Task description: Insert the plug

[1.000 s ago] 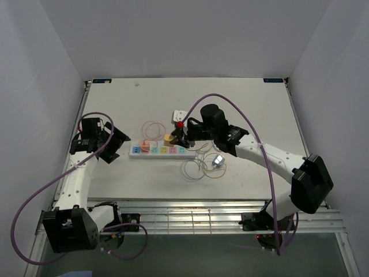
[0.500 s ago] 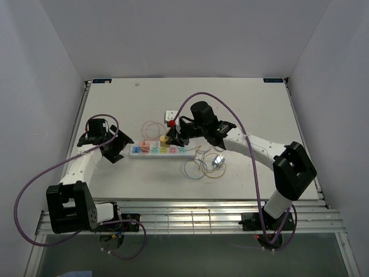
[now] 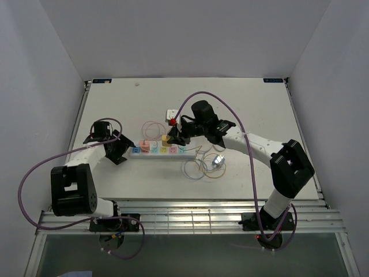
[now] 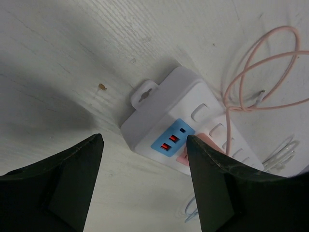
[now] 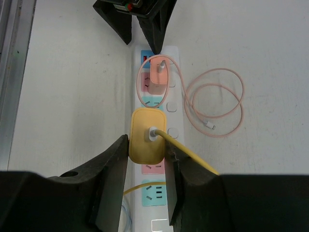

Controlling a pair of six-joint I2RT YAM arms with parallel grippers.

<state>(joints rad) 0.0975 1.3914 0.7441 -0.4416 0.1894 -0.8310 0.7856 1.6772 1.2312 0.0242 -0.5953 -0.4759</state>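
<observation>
A white power strip (image 3: 158,151) with coloured sockets lies mid-table. It also shows in the right wrist view (image 5: 150,193) and the left wrist view (image 4: 169,123). My right gripper (image 5: 147,145) is shut on a yellow plug (image 5: 147,135) with a yellow cable, held over the strip's middle sockets (image 3: 167,140). A pink plug (image 5: 156,77) with a pink cable sits in a socket near the strip's left end. My left gripper (image 4: 145,166) is open, its fingers (image 3: 118,151) on either side of the strip's left end with the blue USB panel (image 4: 172,139).
A coiled pink cable (image 3: 153,127) lies behind the strip. White and yellow cable loops (image 3: 200,167) and a small silver adapter (image 3: 218,160) lie in front right of the strip.
My left gripper has moved right, up to the strip's left end. My right gripper has lowered the yellow plug over the strip's middle sockets.
</observation>
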